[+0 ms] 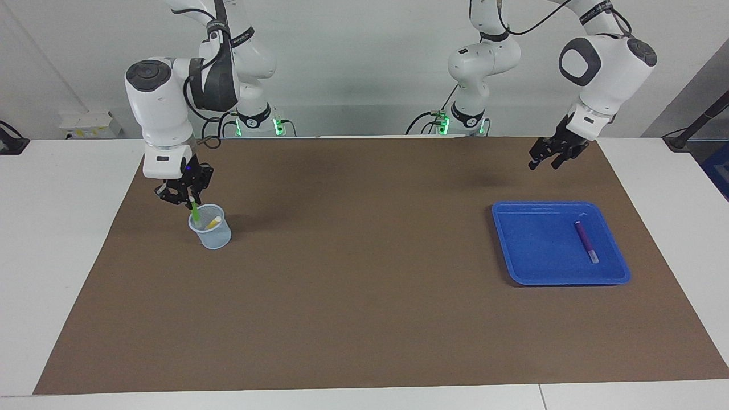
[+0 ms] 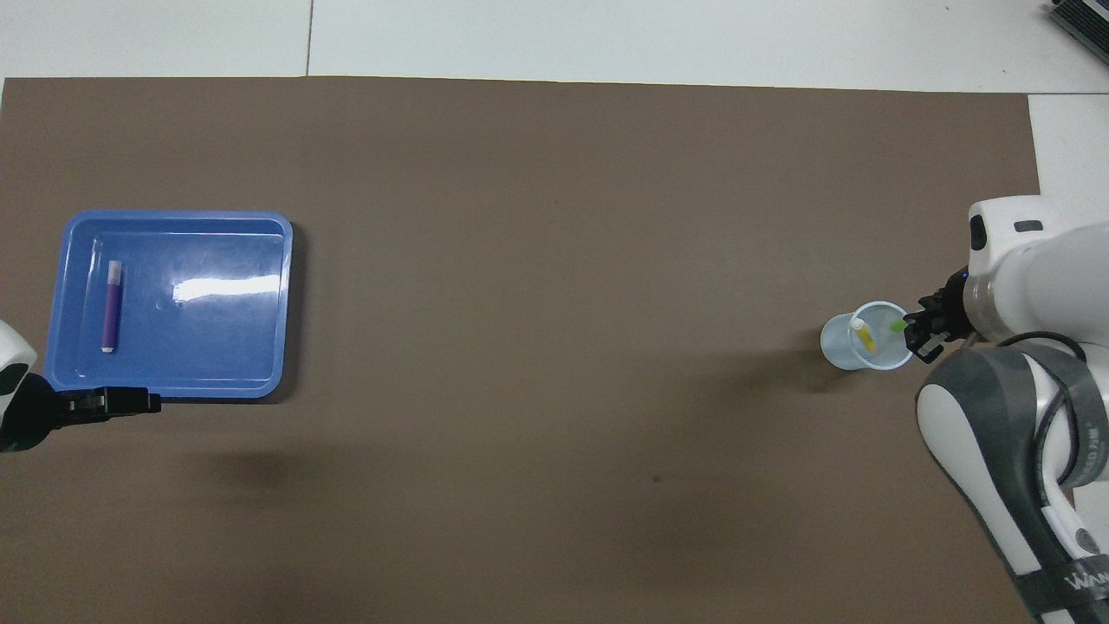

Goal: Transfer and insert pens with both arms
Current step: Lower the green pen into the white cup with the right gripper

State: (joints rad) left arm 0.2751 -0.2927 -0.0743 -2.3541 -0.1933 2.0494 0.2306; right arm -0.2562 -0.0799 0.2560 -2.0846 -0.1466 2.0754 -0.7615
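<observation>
1. Toward the right arm's end of the table, a small clear cup (image 1: 211, 233) stands upright on the brown mat (image 1: 364, 296).
2. The yellow pen (image 1: 213, 222) leans inside the cup, with its pale end up.
3. The right gripper (image 1: 183, 196) hangs just over the cup — its fingers are opening to let go of the green pen (image 1: 195, 212), and the pen's lower end dips into the cup.
4. At the left arm's end of the table lies a blue tray (image 1: 512, 250).
5. The purple pen (image 1: 586, 241) lies flat in the tray, along the side close to the table's end.
6. The left gripper (image 1: 547, 159) hangs in the air over the mat, near the tray's edge that is closest to the robots — its fingers are spread apart and hold nothing.
7. From above, the left gripper's black tips (image 2: 121, 401) show right by that tray edge.
</observation>
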